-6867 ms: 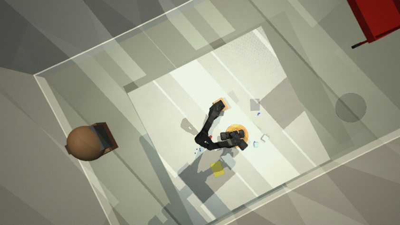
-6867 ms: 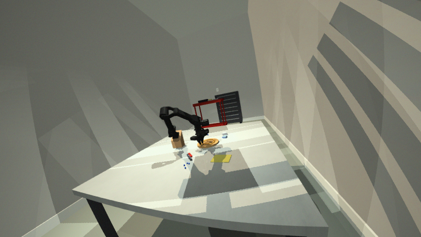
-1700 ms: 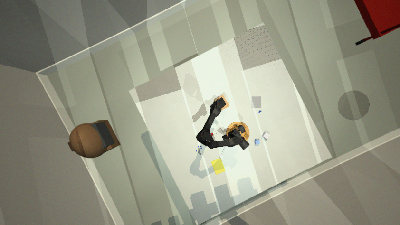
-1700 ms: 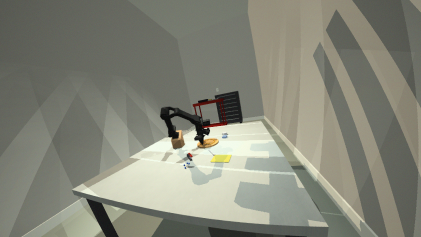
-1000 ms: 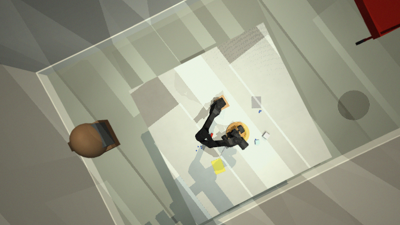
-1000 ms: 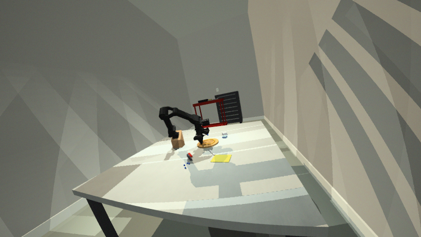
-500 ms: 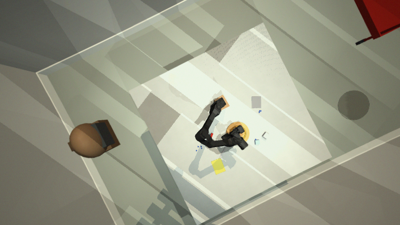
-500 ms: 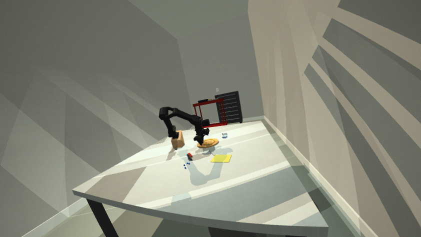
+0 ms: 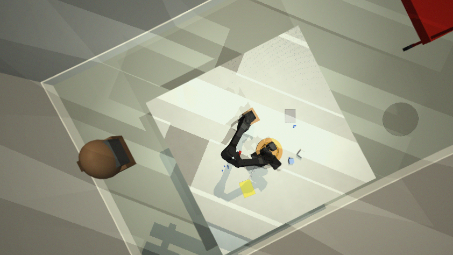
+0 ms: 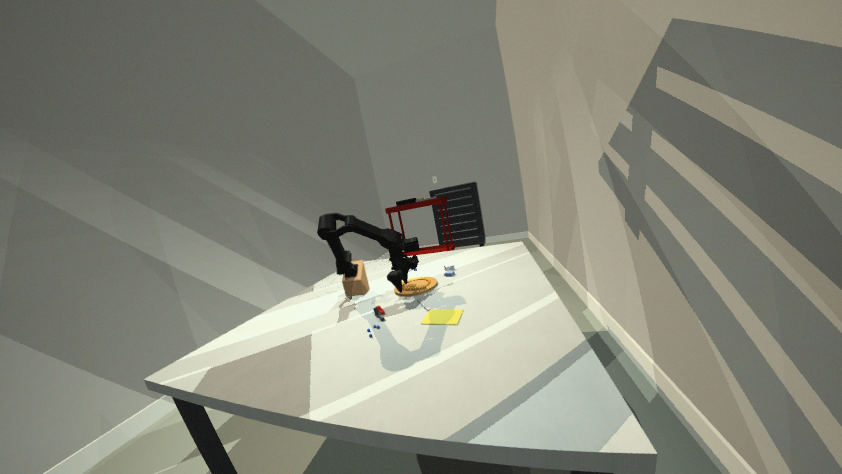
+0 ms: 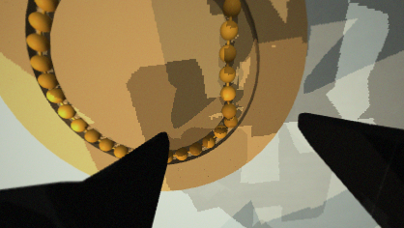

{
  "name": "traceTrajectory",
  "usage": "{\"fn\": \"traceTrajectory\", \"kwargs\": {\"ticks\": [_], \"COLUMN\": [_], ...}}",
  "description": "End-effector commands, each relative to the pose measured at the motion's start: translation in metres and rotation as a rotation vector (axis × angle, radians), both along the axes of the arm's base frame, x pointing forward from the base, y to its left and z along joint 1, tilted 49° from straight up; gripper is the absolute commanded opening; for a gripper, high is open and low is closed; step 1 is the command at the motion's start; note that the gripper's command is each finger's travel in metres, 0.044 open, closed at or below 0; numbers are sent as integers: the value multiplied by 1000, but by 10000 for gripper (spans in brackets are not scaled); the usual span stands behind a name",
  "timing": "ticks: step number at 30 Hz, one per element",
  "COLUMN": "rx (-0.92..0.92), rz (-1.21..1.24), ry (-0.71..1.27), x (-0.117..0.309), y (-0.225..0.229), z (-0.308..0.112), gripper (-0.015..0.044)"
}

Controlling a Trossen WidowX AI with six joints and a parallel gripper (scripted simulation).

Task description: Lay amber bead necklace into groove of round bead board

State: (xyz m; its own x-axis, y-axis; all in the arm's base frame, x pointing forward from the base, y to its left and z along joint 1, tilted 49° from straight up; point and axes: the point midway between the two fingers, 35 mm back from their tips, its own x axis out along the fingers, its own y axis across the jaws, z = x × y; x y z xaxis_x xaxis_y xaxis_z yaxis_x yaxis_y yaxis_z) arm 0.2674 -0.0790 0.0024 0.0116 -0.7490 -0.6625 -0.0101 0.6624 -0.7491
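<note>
The round bead board (image 9: 278,144) (image 10: 433,283) (image 11: 285,87) lies flat on the table. The amber bead necklace (image 10: 418,287) (image 11: 227,74) lies on it as a ring. In the wrist view its left and bottom beads sit in the dark groove. Its right-hand beads run nearly straight, inward of the groove's outer edge, at or over its inner edge. The top of the ring is out of that view. My gripper (image 10: 401,287) (image 11: 231,128) is open and empty, low over the board's edge; its left finger hides a few bottom beads.
A yellow sheet (image 9: 247,188) (image 10: 443,317) lies near the board. A red and black object (image 10: 378,312) and several small blue pieces (image 9: 227,167) lie on the arm's side. A light blue block (image 9: 291,161) and a grey square (image 9: 290,115) are beyond the board. A wooden block (image 10: 355,286) stands at the arm's base.
</note>
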Motion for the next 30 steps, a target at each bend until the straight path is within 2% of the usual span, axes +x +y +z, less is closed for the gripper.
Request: {"fn": "traceTrajectory", "kwargs": {"ticks": [1,9,16,21,30], "rx": [-4,-4,-3,-3,-5], "rz": [1,1,27,28,29], "ry": [-2,-2,27,28,22], "x": [0,0,11,12,13], "y": [0,0,25,21,16], "z": [1,1,21,17,14], "gripper": [440,440,256,125,120]}}
